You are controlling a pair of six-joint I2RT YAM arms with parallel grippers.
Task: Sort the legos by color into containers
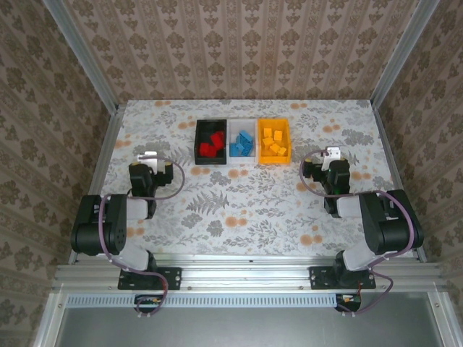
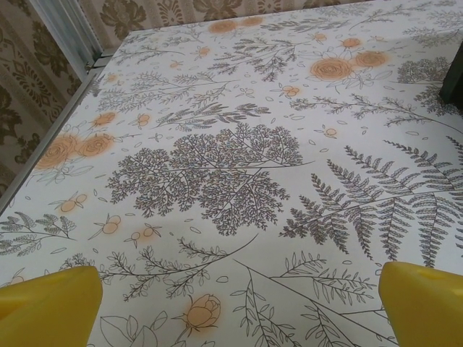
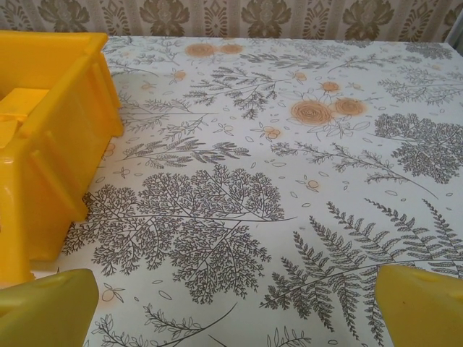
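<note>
Legos (image 1: pixel 242 144) sorted in containers (image 1: pixel 210 162). Left tool (image 2: pixel 235 311), right tool (image 3: pixel 235 307): apart, empty. Table (image 2: pixel 217 181) ahead to be checked for strays.

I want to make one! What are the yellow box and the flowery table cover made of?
The yellow box looks like hard molded plastic: smooth, slightly shiny, with ribbed walls. The table cover looks like a flat printed sheet, maybe vinyl or paper; I can't tell which.
</note>
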